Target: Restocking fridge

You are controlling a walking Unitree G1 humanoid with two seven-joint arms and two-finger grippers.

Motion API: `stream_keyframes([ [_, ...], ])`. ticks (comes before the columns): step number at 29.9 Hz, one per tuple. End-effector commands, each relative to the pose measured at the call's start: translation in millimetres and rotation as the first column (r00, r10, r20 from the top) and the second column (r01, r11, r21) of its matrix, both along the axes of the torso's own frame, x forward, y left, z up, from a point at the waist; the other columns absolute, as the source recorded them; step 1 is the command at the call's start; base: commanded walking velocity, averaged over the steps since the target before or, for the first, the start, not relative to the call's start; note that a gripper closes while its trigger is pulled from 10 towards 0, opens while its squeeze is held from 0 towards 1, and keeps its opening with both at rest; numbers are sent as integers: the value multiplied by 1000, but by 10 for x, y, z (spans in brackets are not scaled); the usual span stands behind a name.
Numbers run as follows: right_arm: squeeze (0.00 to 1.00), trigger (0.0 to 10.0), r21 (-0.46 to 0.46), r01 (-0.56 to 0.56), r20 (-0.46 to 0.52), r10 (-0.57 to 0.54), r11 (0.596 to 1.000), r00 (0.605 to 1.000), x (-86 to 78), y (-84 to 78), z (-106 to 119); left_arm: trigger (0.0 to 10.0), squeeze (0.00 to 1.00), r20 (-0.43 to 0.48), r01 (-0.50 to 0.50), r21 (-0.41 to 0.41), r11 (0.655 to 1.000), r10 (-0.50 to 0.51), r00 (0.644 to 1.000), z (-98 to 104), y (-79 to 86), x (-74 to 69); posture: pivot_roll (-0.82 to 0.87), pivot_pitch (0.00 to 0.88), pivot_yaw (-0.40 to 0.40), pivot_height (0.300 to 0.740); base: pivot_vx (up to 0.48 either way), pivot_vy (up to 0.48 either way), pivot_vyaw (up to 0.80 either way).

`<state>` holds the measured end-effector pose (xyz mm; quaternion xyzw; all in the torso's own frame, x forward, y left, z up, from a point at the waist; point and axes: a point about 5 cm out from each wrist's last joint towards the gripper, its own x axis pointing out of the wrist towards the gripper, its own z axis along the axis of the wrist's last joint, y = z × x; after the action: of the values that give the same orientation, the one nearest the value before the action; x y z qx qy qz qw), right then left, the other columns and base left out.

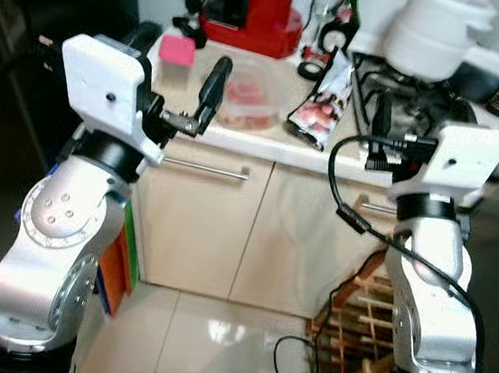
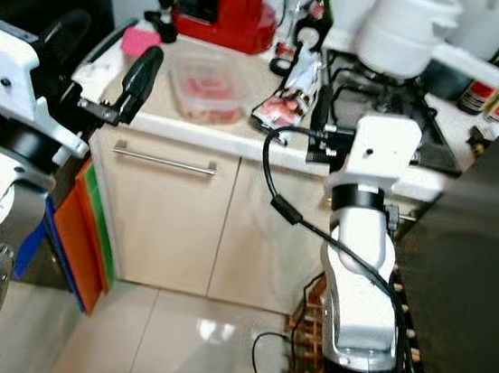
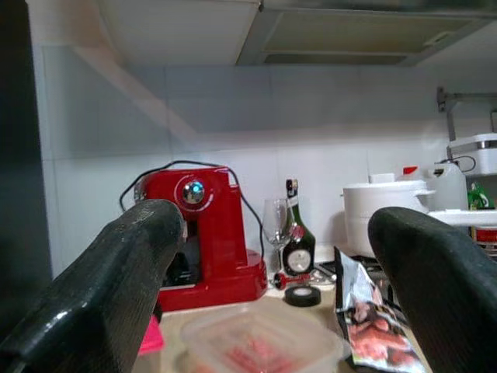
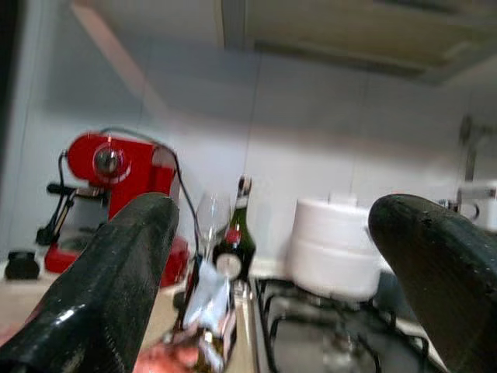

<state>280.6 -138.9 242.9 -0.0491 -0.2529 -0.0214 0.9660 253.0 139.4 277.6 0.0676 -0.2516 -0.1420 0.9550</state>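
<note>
A clear plastic tub of red food (image 1: 246, 104) lies on the pale counter (image 1: 264, 138), beside a pink-lidded tub (image 1: 177, 53) and a printed packet of meat (image 1: 319, 104). My left gripper (image 3: 276, 233) is raised at the counter's edge, open wide, with the clear tub (image 3: 264, 342) just beyond its black fingers (image 1: 213, 87). My right gripper (image 4: 272, 233) is also open and empty. It is held in front of the gas hob (image 1: 415, 102), pointing past the packet (image 4: 206, 311). Neither gripper touches anything.
A red coffee machine (image 1: 253, 10), a dark bottle (image 1: 342, 25) and a white pot (image 1: 432, 36) stand at the counter's back. Below are cupboard doors with a metal handle (image 1: 201, 169). A wooden rack (image 1: 357, 345) stands on the tiled floor at right. A black appliance (image 1: 26, 77) is at left.
</note>
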Motion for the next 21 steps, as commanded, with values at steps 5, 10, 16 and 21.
stream_keyframes([
  [5, 0, 10000, -2, -2, 25, 2, 1000, 1000, 40, 8, 39, 10000, 0, 3, 16, 23, 1000, -16, 1000, -14, -43, 49, 113, 0, -88, 711, 469, 0, 0],
  [10, 0, 10000, -3, -5, 20, 5, 1000, 1000, 76, 45, 13, 10000, 0, 5, 13, 37, 999, -14, 1000, -24, -50, 72, 114, 0, -88, 711, 474, 0, 0],
  [16, 0, 10000, -3, -5, 24, 5, 1000, 1000, 95, 51, 17, 10000, 0, 23, 9, 30, 1000, -10, 1000, 0, -43, 85, 114, 0, -90, 711, 480, 0, 0],
  [21, 0, 10000, -8, -10, 29, 10, 1000, 1000, 112, 60, 18, 10000, 0, 42, 16, 17, 1000, -16, 999, 26, -54, 81, 114, 0, -90, 711, 480, 0, 0],
])
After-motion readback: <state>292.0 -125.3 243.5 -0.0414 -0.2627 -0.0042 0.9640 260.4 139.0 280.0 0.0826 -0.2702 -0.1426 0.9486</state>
